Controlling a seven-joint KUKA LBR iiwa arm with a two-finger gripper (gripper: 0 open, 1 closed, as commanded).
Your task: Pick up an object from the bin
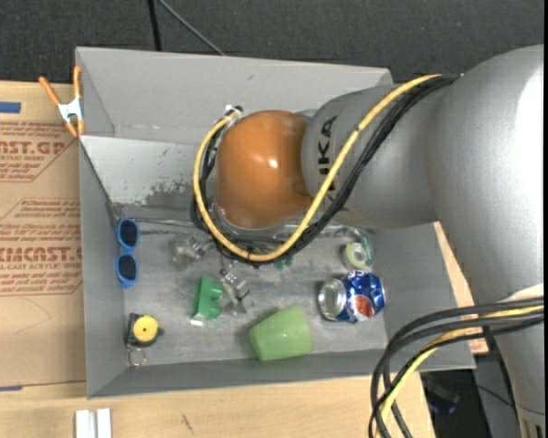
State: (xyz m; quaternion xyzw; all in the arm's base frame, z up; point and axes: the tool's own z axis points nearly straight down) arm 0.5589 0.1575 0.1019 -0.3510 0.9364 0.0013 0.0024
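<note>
1. Blue sunglasses lie far left of the pale green cup, against the bin wall.
2. A yellow-and-black round thing sits well left of the cup.
3. A small dark green block lies just up-left of the cup. The end effector hangs beside it under the orange cover. I cannot tell whether it is open or holds anything.
4. A crushed blue can lies just right of the cup.

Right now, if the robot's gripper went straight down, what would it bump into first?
Probably the small dark-green block right beside the gripper, or the bare bin floor next to it. Depth is hard to judge from above.
</note>
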